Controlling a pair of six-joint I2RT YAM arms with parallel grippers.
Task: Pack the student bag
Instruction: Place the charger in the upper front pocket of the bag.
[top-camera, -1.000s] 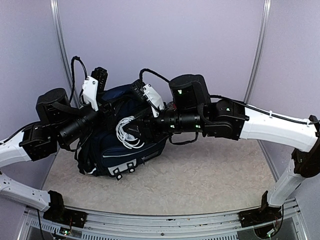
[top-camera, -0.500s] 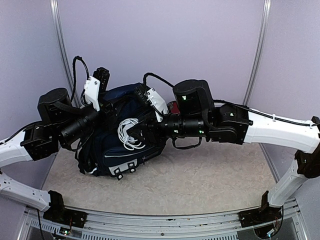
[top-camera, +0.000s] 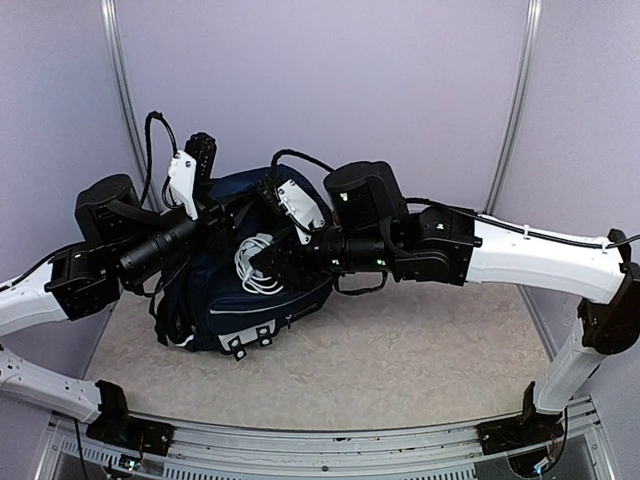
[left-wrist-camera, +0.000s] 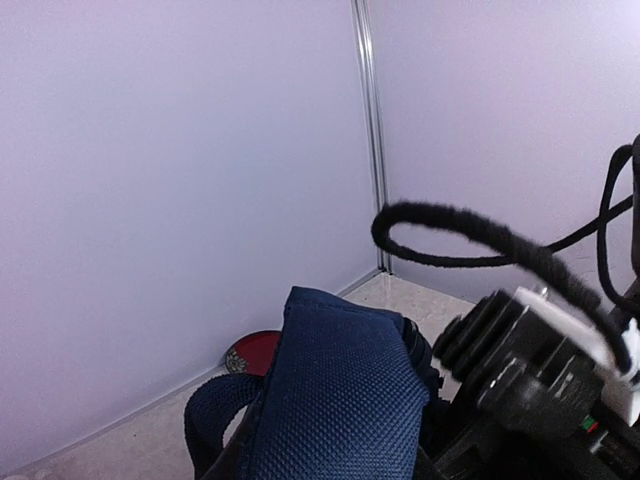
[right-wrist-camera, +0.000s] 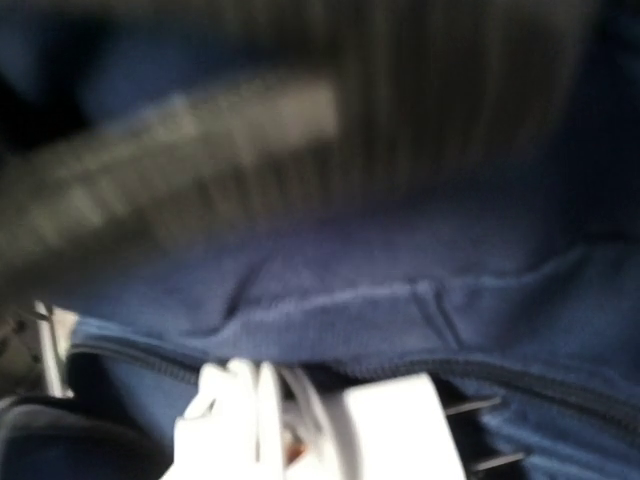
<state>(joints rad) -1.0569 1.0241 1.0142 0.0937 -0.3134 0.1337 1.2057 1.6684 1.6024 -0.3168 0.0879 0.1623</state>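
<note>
Student bag (top-camera: 230, 320), navy blue fabric, thin white stripes, slumped sideways

The left arm (top-camera: 40, 300) reaches in low from the left with its elbow raised, the black forearm pointing right and slightly up. The left gripper (top-camera: 222, 212) pinches a raised fold of the student bag (left-wrist-camera: 330, 400), though its fingers are hidden. The right arm (top-camera: 540, 255) stretches in from the right, its white link nearly level and the forearm aimed left and a little down. The right gripper (top-camera: 262, 262) is clamped partway on a white charger (right-wrist-camera: 385, 430). The two wrists are near each other.
</note>
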